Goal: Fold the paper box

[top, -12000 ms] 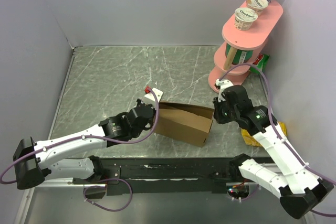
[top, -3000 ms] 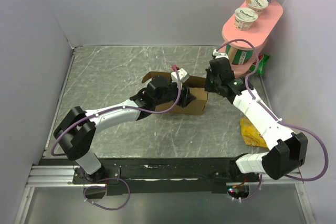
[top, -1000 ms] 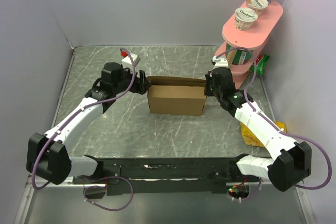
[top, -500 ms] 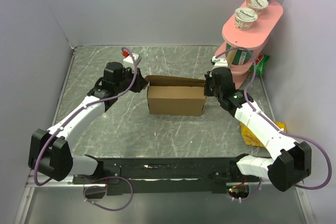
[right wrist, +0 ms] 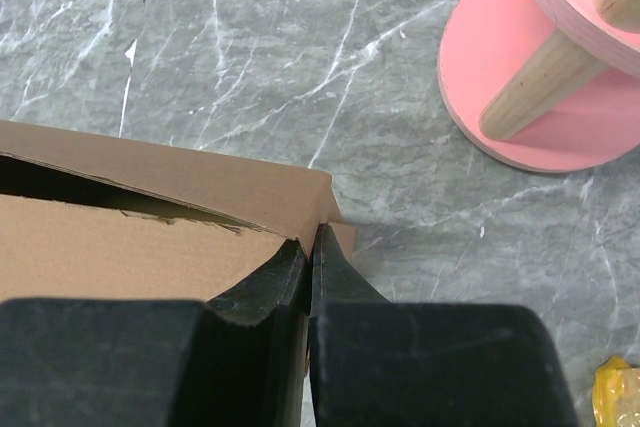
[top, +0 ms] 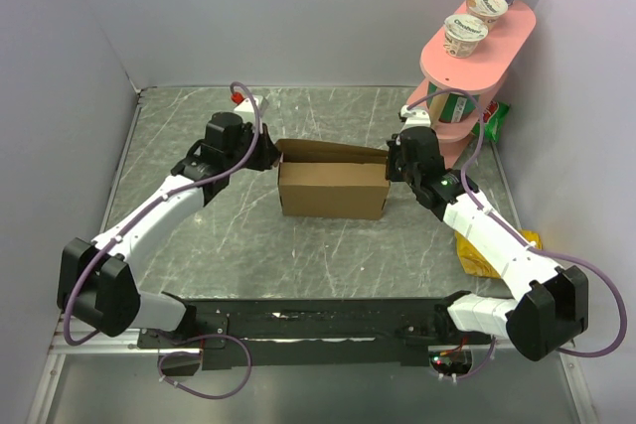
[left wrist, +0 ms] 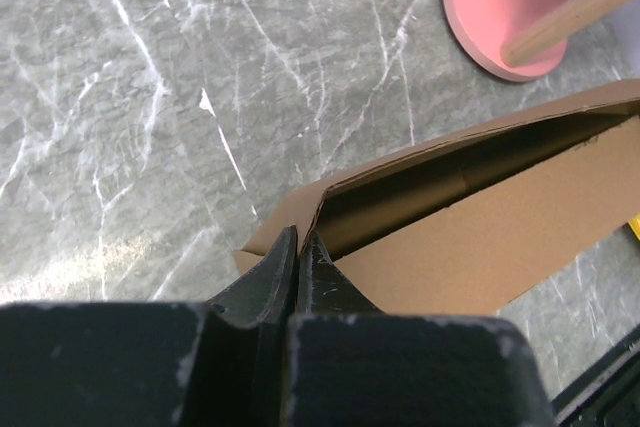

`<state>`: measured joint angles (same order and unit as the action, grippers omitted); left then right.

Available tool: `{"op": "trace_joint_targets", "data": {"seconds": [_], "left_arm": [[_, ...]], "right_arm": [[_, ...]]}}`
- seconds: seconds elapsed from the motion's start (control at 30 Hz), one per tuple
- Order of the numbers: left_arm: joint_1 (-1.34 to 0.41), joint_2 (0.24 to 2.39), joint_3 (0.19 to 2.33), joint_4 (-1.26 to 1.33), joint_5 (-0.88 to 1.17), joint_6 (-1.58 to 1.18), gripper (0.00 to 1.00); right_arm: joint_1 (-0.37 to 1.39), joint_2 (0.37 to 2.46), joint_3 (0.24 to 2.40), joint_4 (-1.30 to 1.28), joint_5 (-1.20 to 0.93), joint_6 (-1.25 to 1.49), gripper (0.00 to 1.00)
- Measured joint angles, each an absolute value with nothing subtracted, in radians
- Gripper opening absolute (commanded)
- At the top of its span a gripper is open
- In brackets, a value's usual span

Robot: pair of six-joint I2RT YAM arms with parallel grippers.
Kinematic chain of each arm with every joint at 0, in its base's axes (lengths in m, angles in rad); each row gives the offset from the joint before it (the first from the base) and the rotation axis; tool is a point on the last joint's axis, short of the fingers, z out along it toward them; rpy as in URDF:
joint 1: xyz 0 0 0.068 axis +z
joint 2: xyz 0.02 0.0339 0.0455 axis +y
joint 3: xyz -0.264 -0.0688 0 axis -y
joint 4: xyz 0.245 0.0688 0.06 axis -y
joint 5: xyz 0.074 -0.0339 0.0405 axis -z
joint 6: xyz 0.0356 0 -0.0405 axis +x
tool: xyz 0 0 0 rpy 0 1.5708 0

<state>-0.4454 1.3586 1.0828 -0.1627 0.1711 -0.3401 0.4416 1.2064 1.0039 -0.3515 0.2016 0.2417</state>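
Left end effector [left wrist: 297,249] has just clenched on the left corner of the paper box [top: 333,192] mid-tabletop [top: 189,136], right end effector [right wrist: 311,247] already pinching the right corner, so folding looks ready to start.

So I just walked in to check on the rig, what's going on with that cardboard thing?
Both arms are working on the paper box, which sits mid-table. The left claw is pinched shut on the cardboard at the box's left end, and the right claw is pinched on its right corner. The box stands formed, but its top is not closed: a gap shows along the back flap. A pink shelf stand sits off to the right.
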Motion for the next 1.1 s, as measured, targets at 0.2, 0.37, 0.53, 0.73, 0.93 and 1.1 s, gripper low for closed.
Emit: {"op": "trace_joint_targets", "data": {"seconds": [0.2, 0.37, 0.53, 0.73, 0.93, 1.1], "left_arm": [[-0.493, 1.359, 1.089, -0.17, 0.063, -0.362, 0.01], [-0.529, 1.358, 1.089, -0.169, -0.02, -0.362, 0.01], [-0.554, 1.354, 1.08, -0.157, -0.077, -0.363, 0.01], [-0.569, 1.33, 1.034, -0.116, -0.112, -0.38, 0.01], [-0.59, 1.305, 0.992, -0.074, -0.154, -0.388, 0.01], [-0.612, 1.276, 0.945, -0.029, -0.191, -0.398, 0.01]], "right_arm": [[0.442, 1.208, 1.004, -0.351, 0.206, 0.243, 0.0], [0.442, 1.208, 1.004, -0.351, 0.21, 0.245, 0.0], [0.442, 1.208, 1.004, -0.351, 0.213, 0.245, 0.0], [0.443, 1.209, 1.004, -0.35, 0.212, 0.247, 0.0], [0.445, 1.209, 1.004, -0.35, 0.216, 0.25, 0.0], [0.448, 1.209, 1.003, -0.35, 0.22, 0.257, 0.0]]}}
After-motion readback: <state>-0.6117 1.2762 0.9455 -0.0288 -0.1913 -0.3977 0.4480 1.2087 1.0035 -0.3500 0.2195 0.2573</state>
